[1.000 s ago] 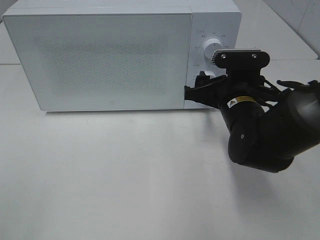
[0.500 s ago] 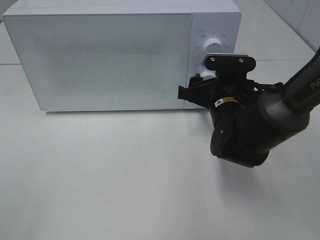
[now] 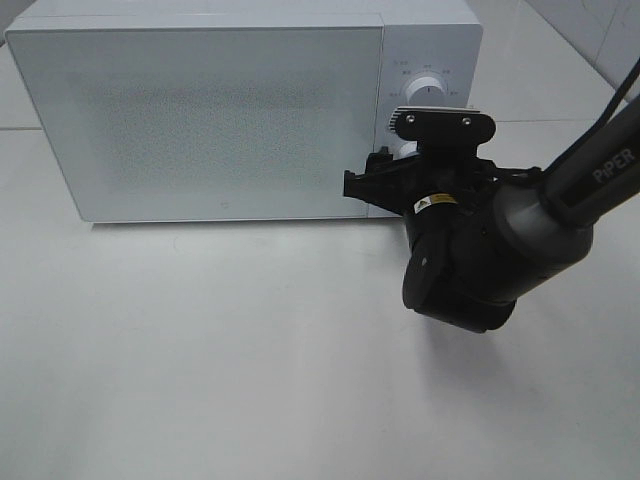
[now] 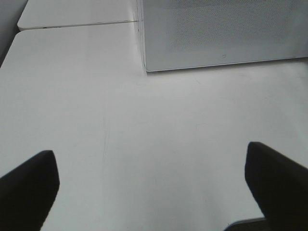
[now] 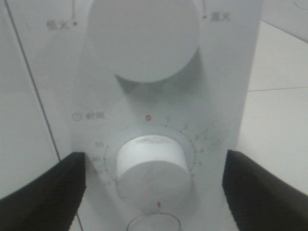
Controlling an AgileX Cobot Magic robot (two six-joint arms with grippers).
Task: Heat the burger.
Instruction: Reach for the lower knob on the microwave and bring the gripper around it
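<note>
The right end effector (image 5: 154, 192) stands open, its jaws on either side of the microwave's (image 3: 230, 120) lower timer knob (image 5: 153, 171), clear of it. The left end effector (image 4: 151, 190) hangs open above the surface (image 3: 250, 350). The microwave door is shut, and where the burger is cannot be told.

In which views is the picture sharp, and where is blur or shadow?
Exterior high: sharp, even light, only faint shadow on the table. Left wrist: left gripper dark and blurred. Right wrist: timer knob fairly clear, right gripper out of focus.
</note>
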